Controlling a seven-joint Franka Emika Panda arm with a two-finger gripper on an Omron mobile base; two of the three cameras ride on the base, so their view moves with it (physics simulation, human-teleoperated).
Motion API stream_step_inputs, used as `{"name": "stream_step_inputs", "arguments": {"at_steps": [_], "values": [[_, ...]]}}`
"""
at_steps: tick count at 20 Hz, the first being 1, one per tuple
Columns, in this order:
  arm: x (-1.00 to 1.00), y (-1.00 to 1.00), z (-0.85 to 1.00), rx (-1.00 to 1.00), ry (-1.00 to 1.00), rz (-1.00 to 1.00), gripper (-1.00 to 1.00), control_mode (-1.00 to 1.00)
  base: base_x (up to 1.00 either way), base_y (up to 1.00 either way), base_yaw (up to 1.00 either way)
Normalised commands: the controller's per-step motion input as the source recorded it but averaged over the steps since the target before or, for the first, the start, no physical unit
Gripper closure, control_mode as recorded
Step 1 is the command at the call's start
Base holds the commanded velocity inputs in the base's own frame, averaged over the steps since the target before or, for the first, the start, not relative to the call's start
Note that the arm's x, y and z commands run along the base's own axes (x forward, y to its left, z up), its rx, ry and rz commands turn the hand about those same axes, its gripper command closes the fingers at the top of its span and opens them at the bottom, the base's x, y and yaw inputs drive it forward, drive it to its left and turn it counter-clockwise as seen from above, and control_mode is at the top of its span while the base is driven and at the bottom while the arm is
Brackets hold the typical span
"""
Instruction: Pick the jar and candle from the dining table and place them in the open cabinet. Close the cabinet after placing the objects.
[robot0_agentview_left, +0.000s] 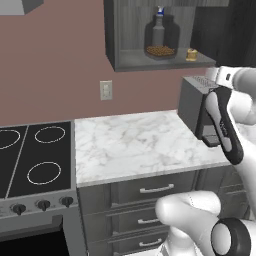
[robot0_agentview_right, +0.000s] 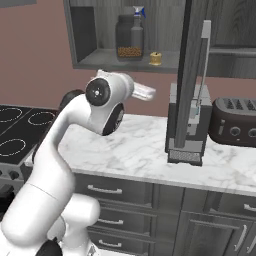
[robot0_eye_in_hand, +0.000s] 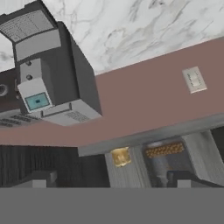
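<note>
The jar (robot0_agentview_left: 161, 39) (robot0_agentview_right: 129, 37) stands on the shelf of the open cabinet (robot0_agentview_left: 150, 64), its tan contents showing at the bottom. The small golden candle (robot0_agentview_left: 191, 54) (robot0_agentview_right: 156, 58) sits on the same shelf to the jar's right, apart from it. In the hand view, which is rolled upside down, the candle (robot0_eye_in_hand: 120, 156) and the jar (robot0_eye_in_hand: 164, 151) appear just beyond my gripper (robot0_eye_in_hand: 109, 180). My gripper is open, its fingertips (robot0_eye_in_hand: 37, 178) far apart with nothing between them. The cabinet door (robot0_agentview_right: 192, 75) stands open. The dining table is out of view.
A spray bottle (robot0_agentview_left: 159, 24) stands by the jar in the cabinet. A dark coffee machine (robot0_agentview_left: 196, 107) (robot0_agentview_right: 186, 125) sits on the marble counter (robot0_agentview_left: 130, 142) under the cabinet, with a toaster (robot0_agentview_right: 234, 121) to its right. A stove (robot0_agentview_left: 35, 155) lies left. An outlet (robot0_agentview_left: 106, 90) is on the wall.
</note>
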Motion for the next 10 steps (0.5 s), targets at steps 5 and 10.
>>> {"name": "stream_step_inputs", "arguments": {"at_steps": [5,10], "values": [[-1.00,0.00,0.00,0.00,-0.09,-0.08,-1.00,-1.00,0.00,0.00,0.00],[-0.99,0.00,-0.22,-0.01,-0.07,-0.07,-1.00,-1.00,0.00,0.00,0.00]]}}
